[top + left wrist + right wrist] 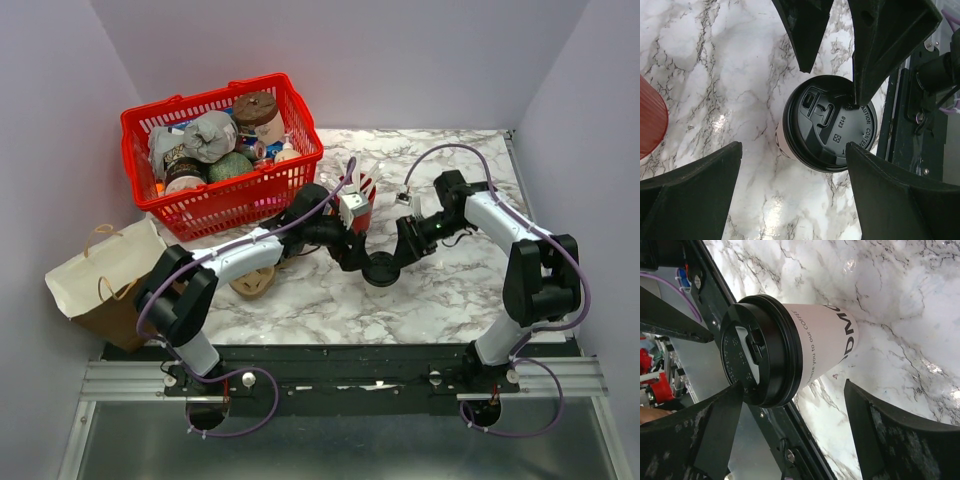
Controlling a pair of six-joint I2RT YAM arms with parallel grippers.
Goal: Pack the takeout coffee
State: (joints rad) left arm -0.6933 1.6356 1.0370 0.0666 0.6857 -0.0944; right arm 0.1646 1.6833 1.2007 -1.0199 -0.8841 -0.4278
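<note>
The takeout coffee (382, 268), a cream-white paper cup with a black lid, stands upright on the marble table near the middle front. My left gripper (357, 254) comes at it from the left and my right gripper (402, 252) from the right. Seen from the left wrist, the lid (830, 122) lies just beyond my open left gripper (794, 145), and the right arm's fingers (885, 45) reach in from above, one tip over the lid. From the right wrist, the cup (790, 350) sits just ahead of my open right gripper (794, 385). Neither holds it.
A red cup (362, 203) with white cutlery stands right behind the coffee. A red basket (300, 130) full of goods is at the back left. A brown paper bag (100, 280) lies at the front left, with a cardboard cup carrier beside it.
</note>
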